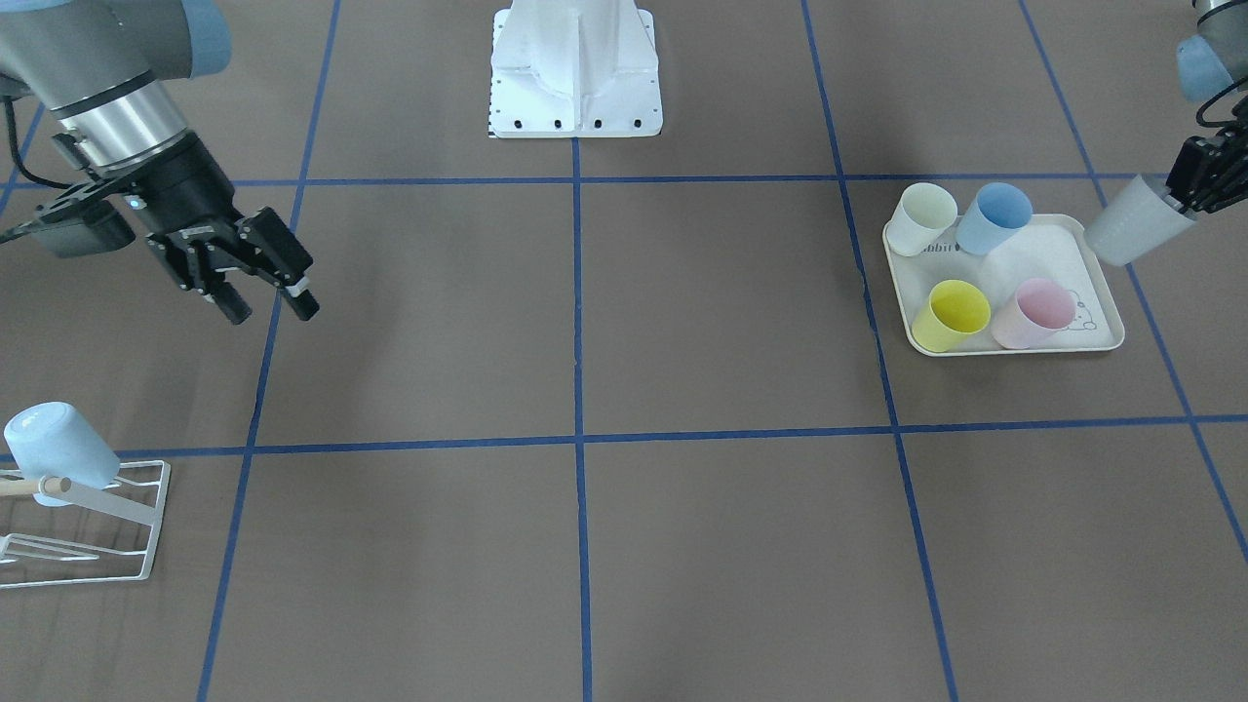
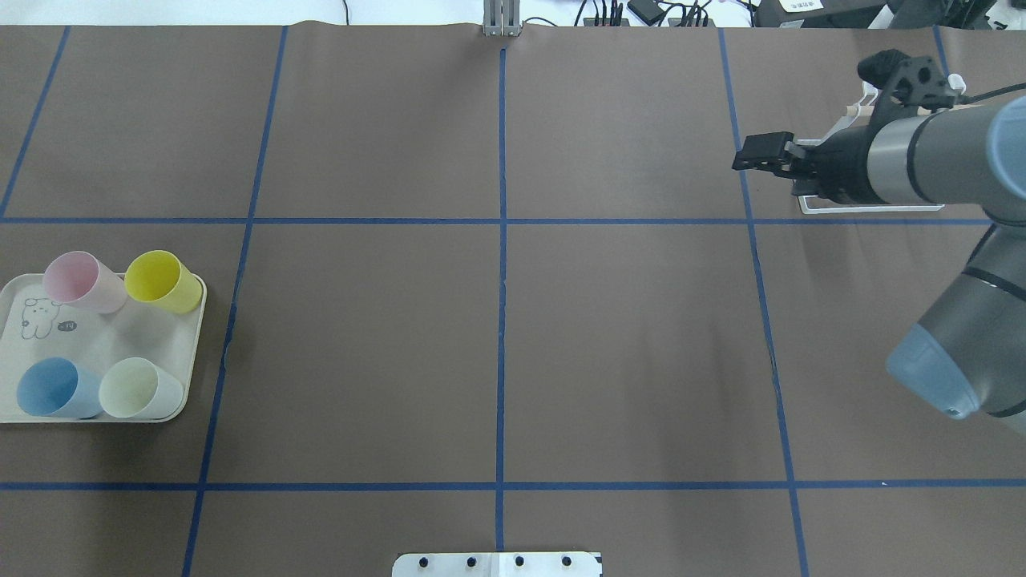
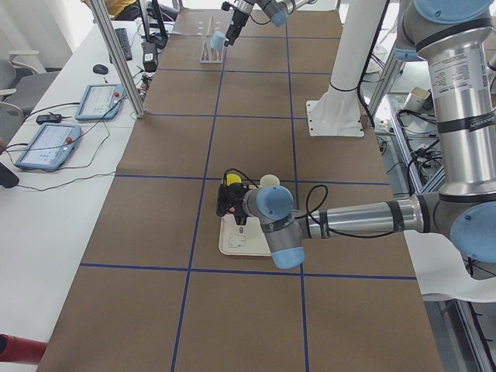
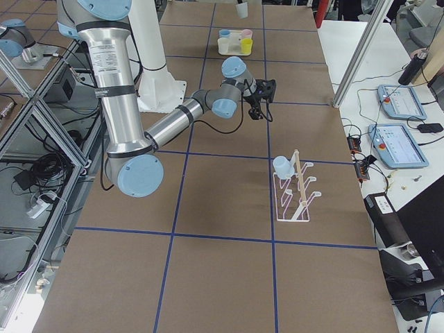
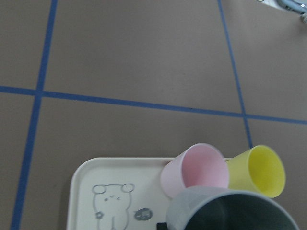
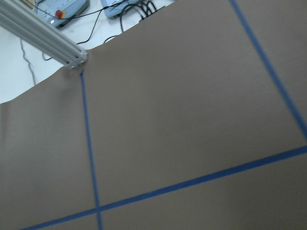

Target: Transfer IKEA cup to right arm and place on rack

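My left gripper [image 1: 1188,200] is shut on the rim of a pale grey cup [image 1: 1134,224] and holds it tilted, just off the far corner of the cream tray [image 1: 1100,336]. The left wrist view shows that cup's [image 5: 235,211] mouth at the bottom edge. My right gripper [image 1: 268,304] is open and empty, above the table; it also shows in the overhead view [image 2: 753,156]. The white wire rack [image 1: 136,526] stands at the table's right end, with a light blue cup [image 1: 58,447] upside down on its wooden peg [image 1: 29,487].
The rabbit-print tray [image 2: 188,377] holds a pink cup [image 2: 80,280], a yellow cup [image 2: 160,280], a blue cup [image 2: 52,389] and a cream cup [image 2: 136,389]. The robot's white base [image 1: 575,78] stands at the middle of the near edge. Blue tape lines grid the brown table.
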Controlling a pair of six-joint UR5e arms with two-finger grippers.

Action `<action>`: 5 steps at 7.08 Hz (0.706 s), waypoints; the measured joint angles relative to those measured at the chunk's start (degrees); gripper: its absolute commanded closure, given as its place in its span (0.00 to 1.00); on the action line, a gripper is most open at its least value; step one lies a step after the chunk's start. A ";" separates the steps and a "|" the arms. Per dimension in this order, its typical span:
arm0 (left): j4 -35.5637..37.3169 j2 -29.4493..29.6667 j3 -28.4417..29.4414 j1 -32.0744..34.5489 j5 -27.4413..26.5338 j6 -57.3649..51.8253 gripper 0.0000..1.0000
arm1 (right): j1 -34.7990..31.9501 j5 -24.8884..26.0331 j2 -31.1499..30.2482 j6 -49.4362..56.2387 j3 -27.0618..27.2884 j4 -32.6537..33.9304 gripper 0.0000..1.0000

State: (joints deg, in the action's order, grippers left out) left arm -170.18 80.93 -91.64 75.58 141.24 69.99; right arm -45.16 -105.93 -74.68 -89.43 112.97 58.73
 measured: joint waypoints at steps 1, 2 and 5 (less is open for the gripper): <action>0.00 6.64 0.06 -0.16 1.07 10.11 1.00 | 2.97 0.59 4.57 -7.75 0.54 -0.01 0.00; -0.19 13.05 0.07 -0.66 1.25 20.80 1.00 | 5.48 2.00 8.63 -15.19 1.39 -0.04 0.00; -1.78 27.71 0.26 -8.80 -5.79 44.94 1.00 | 10.33 9.02 18.42 -37.39 2.45 -1.29 0.00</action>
State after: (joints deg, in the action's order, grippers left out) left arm -171.96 108.63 -91.38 66.78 135.44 114.93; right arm -34.83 -96.91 -56.26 -126.82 115.43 57.44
